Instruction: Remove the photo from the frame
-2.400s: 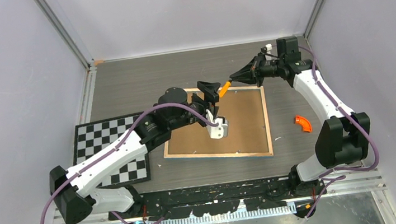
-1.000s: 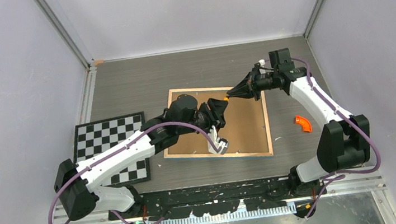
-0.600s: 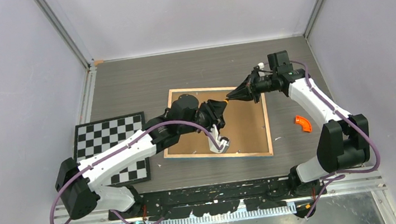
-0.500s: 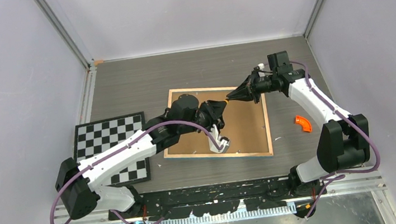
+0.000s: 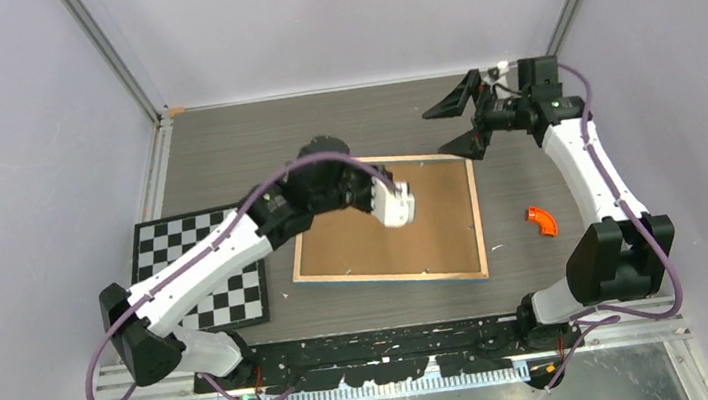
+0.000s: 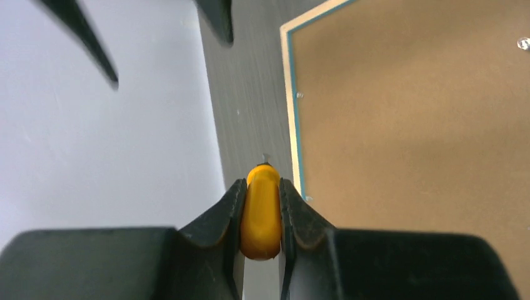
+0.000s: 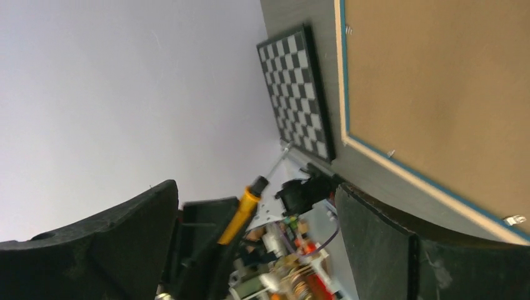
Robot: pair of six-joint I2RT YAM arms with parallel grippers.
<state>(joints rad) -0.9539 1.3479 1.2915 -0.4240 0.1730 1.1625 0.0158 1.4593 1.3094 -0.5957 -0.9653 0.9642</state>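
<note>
The frame [image 5: 434, 226] lies face down on the table, its brown fibreboard back up, and a thin blue border [image 6: 295, 125] shows along its edge. The photo is hidden under that back. My left gripper [image 6: 262, 185] is shut on the yellow-orange handle of a small screwdriver-like tool [image 6: 261, 215]. The right wrist view shows the tool [image 7: 240, 215] from the side, metal tip up. In the top view the left wrist [image 5: 393, 204] hovers over the frame's far part. My right gripper [image 5: 454, 124] stands wide open beyond the frame's far right corner, holding nothing.
A black-and-white checkerboard [image 5: 199, 268] lies left of the frame, partly under the left arm. A small orange curved piece [image 5: 540, 221] sits on the table right of the frame. Small metal tabs [image 6: 522, 43] dot the frame's back. Grey walls close in on three sides.
The right gripper has let go of the tool and opened wide. The left gripper has closed on the tool's handle, and its wrist has turned.
</note>
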